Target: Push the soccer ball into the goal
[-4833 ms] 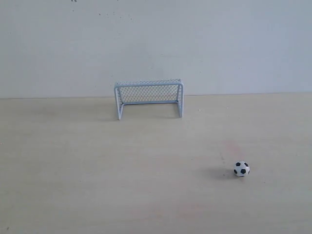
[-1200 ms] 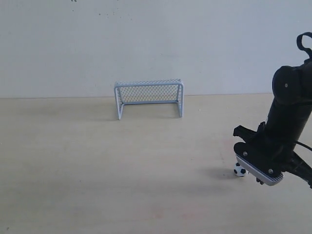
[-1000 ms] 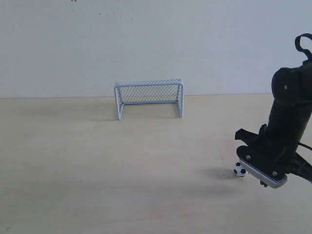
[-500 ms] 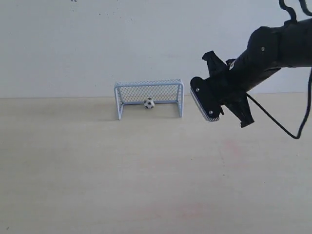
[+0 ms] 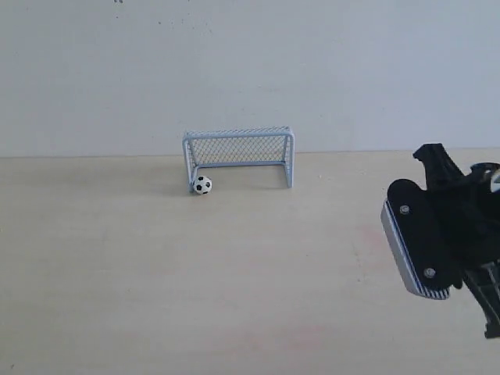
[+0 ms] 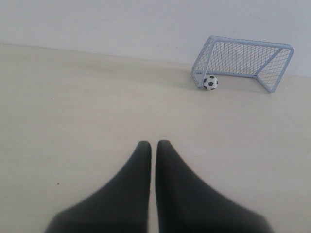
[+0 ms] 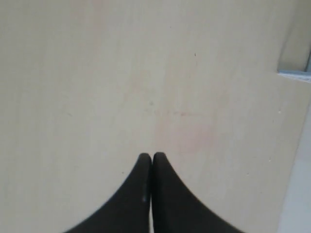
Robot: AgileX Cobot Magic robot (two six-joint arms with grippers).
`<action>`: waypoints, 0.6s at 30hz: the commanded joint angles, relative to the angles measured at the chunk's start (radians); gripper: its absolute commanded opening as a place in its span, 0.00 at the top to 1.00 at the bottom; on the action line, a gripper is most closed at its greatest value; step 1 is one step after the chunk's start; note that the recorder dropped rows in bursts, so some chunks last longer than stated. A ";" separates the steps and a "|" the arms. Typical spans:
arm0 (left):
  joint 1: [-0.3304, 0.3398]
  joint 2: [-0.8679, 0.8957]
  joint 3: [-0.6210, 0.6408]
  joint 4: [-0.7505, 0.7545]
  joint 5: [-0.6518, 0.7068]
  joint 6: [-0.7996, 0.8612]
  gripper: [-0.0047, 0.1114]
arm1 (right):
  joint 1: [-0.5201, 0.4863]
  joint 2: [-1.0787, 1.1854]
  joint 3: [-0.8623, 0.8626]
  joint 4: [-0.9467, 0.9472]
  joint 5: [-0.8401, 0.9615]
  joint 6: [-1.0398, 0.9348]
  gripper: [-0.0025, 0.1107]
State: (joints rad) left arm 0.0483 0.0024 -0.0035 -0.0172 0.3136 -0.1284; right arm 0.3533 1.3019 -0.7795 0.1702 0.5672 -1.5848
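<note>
The soccer ball [image 5: 202, 185], white with black patches, rests on the table at the foot of the goal's left post, right at the mouth. The goal [image 5: 238, 155] stands at the table's far edge against the wall. The left wrist view shows the ball [image 6: 210, 82] touching or nearly touching the nearer post of the goal [image 6: 249, 57]. My left gripper [image 6: 153, 144] is shut and empty, well short of them. My right gripper [image 7: 151, 156] is shut and empty over bare table. The right arm [image 5: 437, 234] hangs at the right edge of the exterior view, far from the ball.
The pale wooden table [image 5: 156, 273] runs back to a plain white wall [image 5: 234, 70]. In the right wrist view the table's edge [image 7: 291, 126] lies to one side, with a pale blue strip [image 7: 294, 74] beyond it.
The ball left the spot beside my right gripper, reached the net's middle, then rolled to the left post's foot. The right arm swung up toward the goal, then back to the right.
</note>
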 commanded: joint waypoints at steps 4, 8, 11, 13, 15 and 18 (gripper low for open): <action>0.000 -0.002 0.003 0.004 -0.007 0.000 0.92 | 0.107 -0.258 0.096 0.148 0.169 0.308 0.98; 0.000 -0.002 0.003 0.004 -0.007 0.000 0.92 | 0.116 -0.336 0.096 0.212 0.234 0.404 0.98; 0.000 -0.002 0.003 0.004 -0.007 0.000 0.92 | 0.116 -0.372 0.096 0.245 0.227 0.452 0.98; 0.000 -0.002 0.003 0.004 -0.007 0.000 0.92 | 0.116 -0.379 0.096 0.247 0.227 0.462 0.98; 0.000 -0.002 0.003 0.004 -0.007 0.000 0.92 | 0.116 -0.383 0.096 0.247 0.227 0.462 0.98; 0.000 -0.002 0.003 0.004 -0.007 0.000 0.92 | 0.116 -0.383 0.096 0.247 0.227 0.462 0.98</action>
State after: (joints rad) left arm 0.0483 0.0024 -0.0035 -0.0172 0.3136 -0.1284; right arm 0.4680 0.9258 -0.6859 0.4081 0.7922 -1.1310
